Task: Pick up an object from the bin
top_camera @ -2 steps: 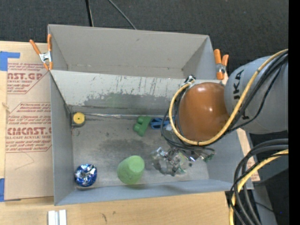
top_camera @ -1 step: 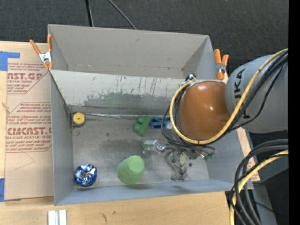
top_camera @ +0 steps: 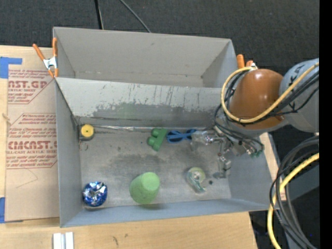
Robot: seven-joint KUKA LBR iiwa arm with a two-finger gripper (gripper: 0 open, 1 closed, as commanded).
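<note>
My gripper [top_camera: 225, 158] hangs low at the right side of the bin, under the arm's wrist. Just left of and below it lies a small clear, greenish round thing [top_camera: 196, 180] on the bin floor. Up and to the left, near the back wall, a blue tool-like piece [top_camera: 181, 136] lies beside a small green block [top_camera: 157, 138]. Nothing shows held in the gripper.
A light green cylinder [top_camera: 144, 188] lies at the front middle. A blue and white ball [top_camera: 94, 193] sits in the front left corner, and a small yellow disc [top_camera: 86, 132] rests at the far left by the back wall. The arm's orange cover and cables overhang the right rim.
</note>
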